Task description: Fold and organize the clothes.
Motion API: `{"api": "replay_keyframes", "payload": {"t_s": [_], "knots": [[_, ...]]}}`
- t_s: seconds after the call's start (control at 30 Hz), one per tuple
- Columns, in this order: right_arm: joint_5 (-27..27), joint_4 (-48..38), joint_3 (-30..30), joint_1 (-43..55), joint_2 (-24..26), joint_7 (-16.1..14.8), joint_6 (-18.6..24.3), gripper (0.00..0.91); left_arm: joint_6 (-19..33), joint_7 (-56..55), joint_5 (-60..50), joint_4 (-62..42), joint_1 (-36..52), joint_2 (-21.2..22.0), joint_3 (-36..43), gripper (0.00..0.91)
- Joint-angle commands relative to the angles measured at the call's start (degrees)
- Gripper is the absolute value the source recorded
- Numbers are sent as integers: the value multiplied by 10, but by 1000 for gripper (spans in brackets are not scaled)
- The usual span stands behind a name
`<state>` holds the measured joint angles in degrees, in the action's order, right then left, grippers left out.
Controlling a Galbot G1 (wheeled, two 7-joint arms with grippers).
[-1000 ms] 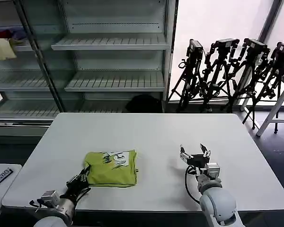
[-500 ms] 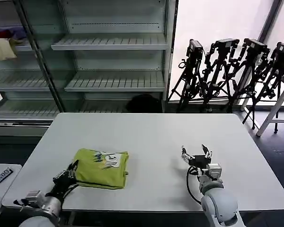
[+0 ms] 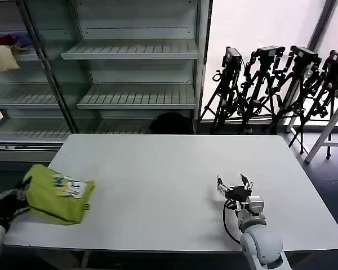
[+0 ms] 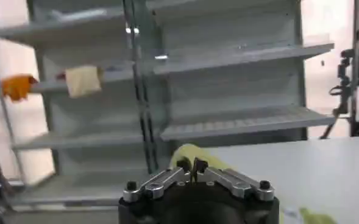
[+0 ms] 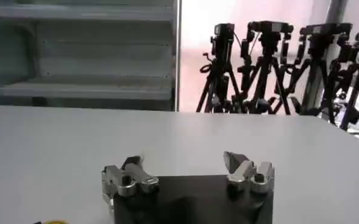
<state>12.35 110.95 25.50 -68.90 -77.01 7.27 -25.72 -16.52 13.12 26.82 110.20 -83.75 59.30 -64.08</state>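
Observation:
The clothes (image 3: 56, 194), a folded lime yellow-green T-shirt with a pale print on top, hang over the table's left front edge. My left gripper (image 3: 19, 192) is shut on the shirt's left side, beyond the table's edge. In the left wrist view the jaws meet on a fold of the yellow-green cloth (image 4: 188, 155) at the left gripper (image 4: 194, 167). My right gripper (image 3: 233, 184) hovers open above the right part of the table, nothing between its fingers; the right gripper (image 5: 182, 163) faces bare tabletop.
The white table (image 3: 174, 169) spans the front. Grey metal shelving (image 3: 129, 73) stands behind it, with a cream cloth (image 3: 3, 57) and a red cloth (image 3: 3, 40) on a left shelf. Black tripods (image 3: 276, 84) stand at the back right. A white side surface (image 3: 0, 211) lies at the left.
My left gripper has dragged the folded shirt leftward from the table's front middle-left to its left edge. The right gripper has stayed in place.

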Motion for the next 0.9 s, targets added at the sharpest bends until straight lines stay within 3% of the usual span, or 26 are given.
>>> {"api": "replay_keyframes", "payload": {"t_s": [0.03,0.3,0.47,0.53,0.7,0.9], "knots": [[0,-5,1,-1,0,0,3,907,-13,20,-15,17,19,-120,-67,0],[2,-7,11,-14,7,0,10,907,-14,15,-142,148,-6,-31,127,0],[1,-9,14,-23,6,1,15,907,30,9,-286,124,-11,112,321,0],[1,-11,14,-25,8,2,16,907,37,2,-314,113,-6,144,369,0],[-1,-14,11,-28,9,3,17,907,28,-28,-317,92,33,183,446,0],[-7,-17,1,-27,7,-1,19,907,27,-56,-277,60,65,187,505,0]]}}
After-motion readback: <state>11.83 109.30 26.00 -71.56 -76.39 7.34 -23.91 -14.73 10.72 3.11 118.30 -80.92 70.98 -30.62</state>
